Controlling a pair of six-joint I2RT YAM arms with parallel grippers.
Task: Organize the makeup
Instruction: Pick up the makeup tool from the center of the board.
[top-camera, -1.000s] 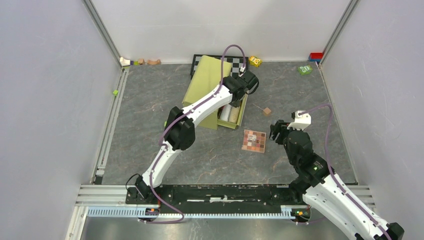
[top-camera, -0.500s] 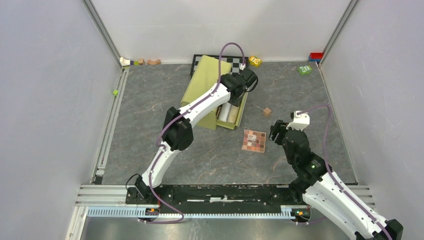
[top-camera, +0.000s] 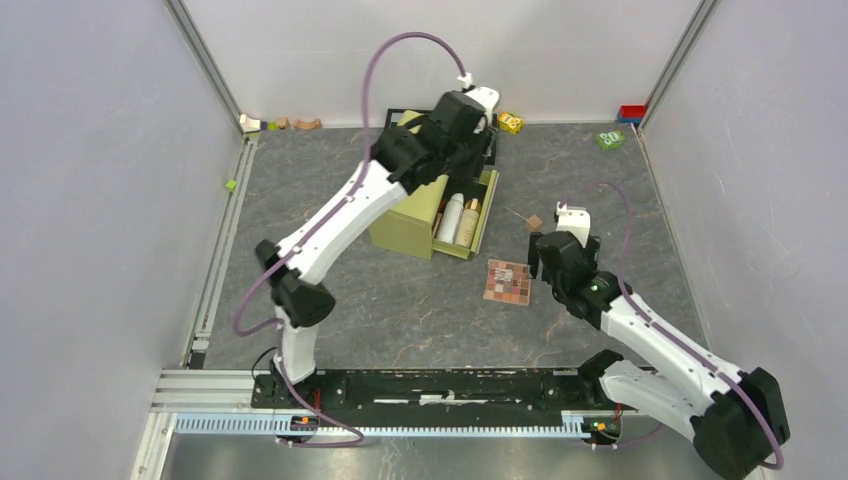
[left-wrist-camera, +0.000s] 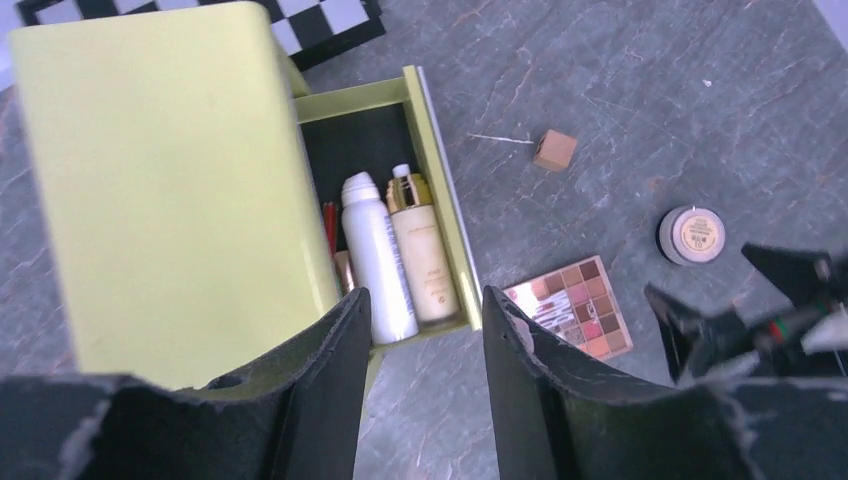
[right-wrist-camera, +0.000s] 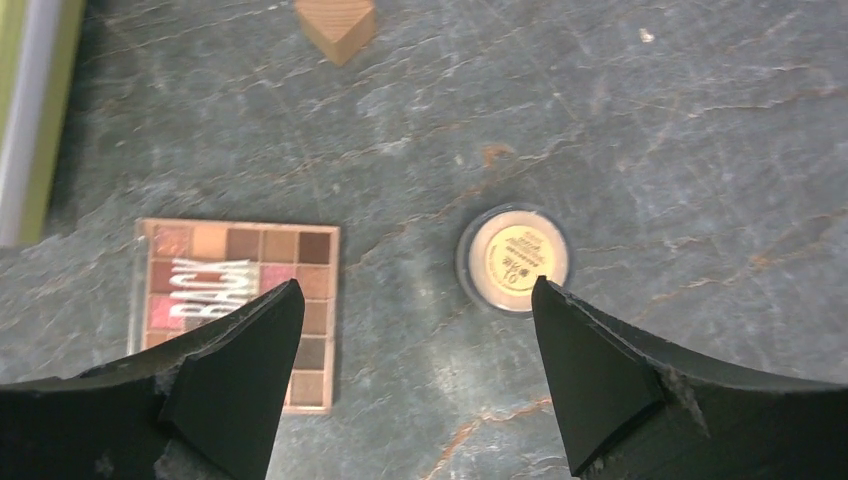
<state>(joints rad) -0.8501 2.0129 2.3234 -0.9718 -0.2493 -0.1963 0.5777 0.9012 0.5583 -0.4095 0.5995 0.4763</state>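
Evidently, white bottle (left-wrist-camera: 378, 260) parallels beige bottle (left-wrist-camera: 426, 262).

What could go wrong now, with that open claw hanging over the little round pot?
The round compact sits nearer one finger of the open right gripper than the other, so closing could nudge it sideways instead of gripping it. The other finger hangs over the eyeshadow palette and might press on it when descending. The drawer already holds the white bottle and beige bottle side by side, so room for more looks tight.

"BLACK" on the eyeshadow palette (right-wrist-camera: 240, 265)
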